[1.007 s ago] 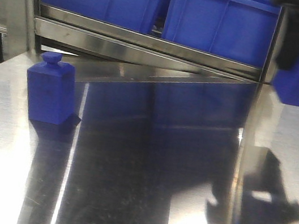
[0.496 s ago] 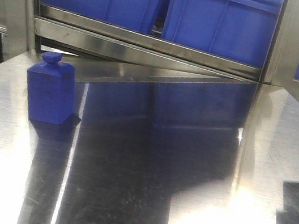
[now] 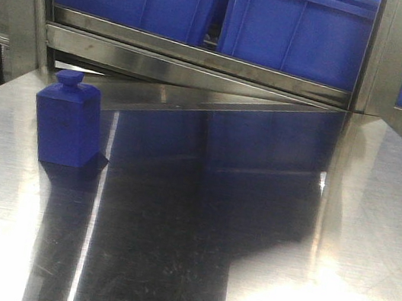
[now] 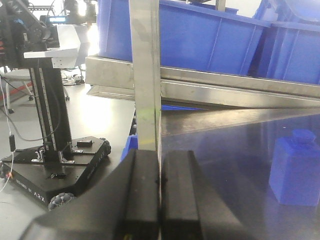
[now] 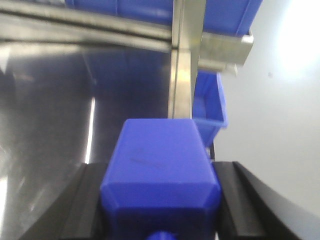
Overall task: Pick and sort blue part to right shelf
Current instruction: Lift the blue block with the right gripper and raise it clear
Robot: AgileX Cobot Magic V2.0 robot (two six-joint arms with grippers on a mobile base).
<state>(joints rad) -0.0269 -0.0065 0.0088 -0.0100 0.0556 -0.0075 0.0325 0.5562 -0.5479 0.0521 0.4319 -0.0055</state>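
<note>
While the right gripper is clamped on the blue part, black fingers pressing both its sides, the wrist points toward a post of the shelf. It holds the part nub-end back over the worktop near the right edge. The left gripper has its fingers pressed together on nothing and aims at the left post by the worktop's left corner. A second block stands upright on the worktop's left side, before the shelf's bins.
</note>
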